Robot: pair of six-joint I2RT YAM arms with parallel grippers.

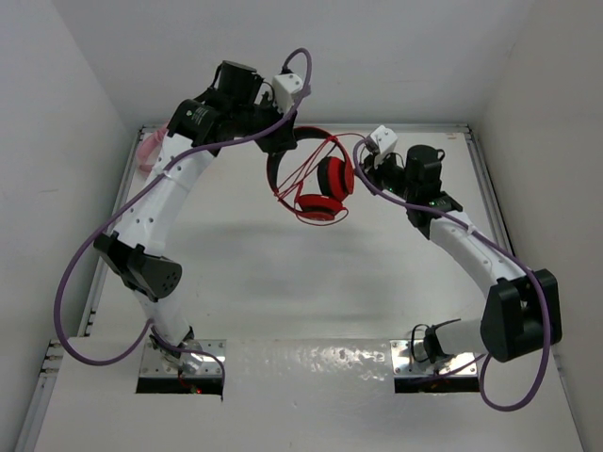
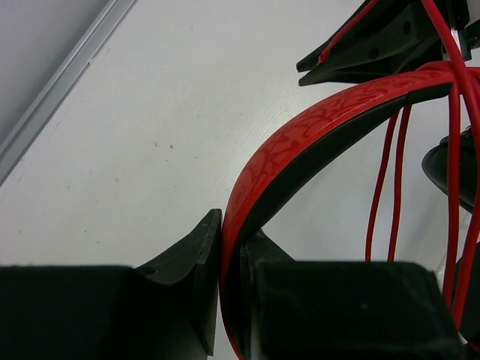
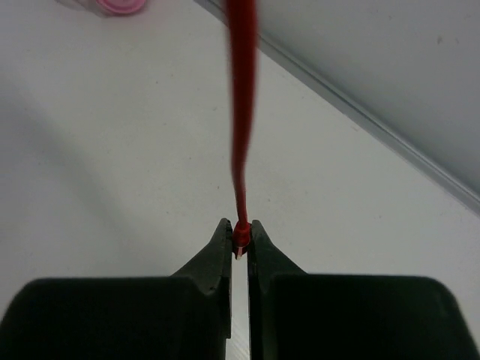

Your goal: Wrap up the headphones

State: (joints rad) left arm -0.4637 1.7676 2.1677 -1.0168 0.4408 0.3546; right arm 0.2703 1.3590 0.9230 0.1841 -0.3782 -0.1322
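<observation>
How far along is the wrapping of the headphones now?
Done: several cable strands already hang across the headband. In hand: the left gripper clamps the headband and the right gripper pinches the taut cable. Left: probably winding this free stretch around the headphones and tucking its end.

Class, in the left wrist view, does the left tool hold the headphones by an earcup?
No, the left tool is shut on the red headband instead.
</observation>
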